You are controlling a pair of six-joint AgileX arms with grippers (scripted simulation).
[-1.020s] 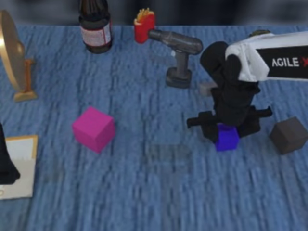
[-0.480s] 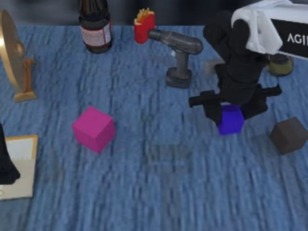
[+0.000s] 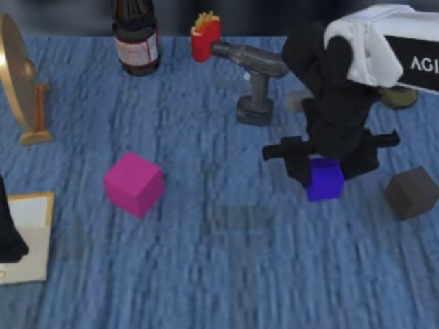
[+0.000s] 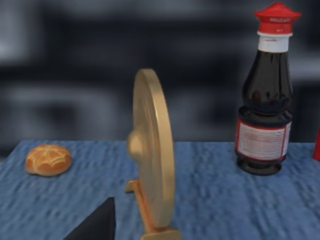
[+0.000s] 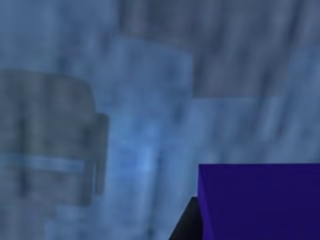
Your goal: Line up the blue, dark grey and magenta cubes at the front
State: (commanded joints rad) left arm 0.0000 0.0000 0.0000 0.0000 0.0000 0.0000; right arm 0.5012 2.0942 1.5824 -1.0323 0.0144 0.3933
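Overhead, right end effector [image 3: 328,164] pinches the blue cube [image 3: 324,179] — arm lettering reads "AGI".

A table [image 3: 226,274] covered in a blue, streaked woven cloth fills the top view from its left edge to its right edge and down to the near edge. The far edge of the cloth runs straight across the upper part of the view. Beyond that edge lies a dark, blurred backdrop [image 4: 75,75] of grey and near-black patches with no distinct walls, windows or furniture. Lighting is soft and even; faint grey shadows fall on the cloth near the table's middle [image 3: 240,219].
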